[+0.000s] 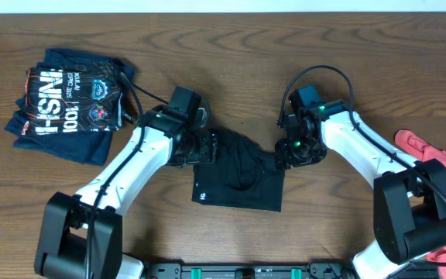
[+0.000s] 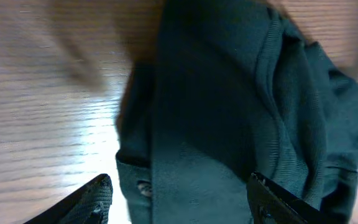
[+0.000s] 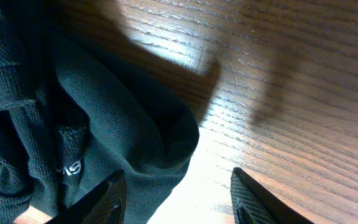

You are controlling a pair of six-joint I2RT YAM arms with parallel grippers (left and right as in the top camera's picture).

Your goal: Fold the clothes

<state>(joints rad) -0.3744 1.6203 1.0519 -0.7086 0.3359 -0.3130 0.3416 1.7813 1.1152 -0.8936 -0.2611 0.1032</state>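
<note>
The black T-shirt point(image 1: 238, 180) lies in the middle of the tabletop point(image 1: 231, 46), partly folded, its near edge flat and its far part rumpled between your two arms. Your left end effector point(image 1: 201, 147) sits low over the shirt's left side, jaws apart, with cloth under the gap but nothing pinched. Your right end effector point(image 1: 286, 152) is at the shirt's far right corner, jaws likewise apart, with one finger point(image 3: 107, 199) just beside the rounded fabric edge and both cloth and bare wood under the gap. For a clean fold, I judge you should shift the right one further over the hem first, then close both sides only once cloth sits between the pads, at matching corners. Both forearms reach inward from the near side, wrists tipped down, facing each other across the shirt. The navy printed shirt point(image 1: 68, 105) lies folded at far left, and a coral-red garment point(image 1: 440, 151) sits at the right edge.
</note>
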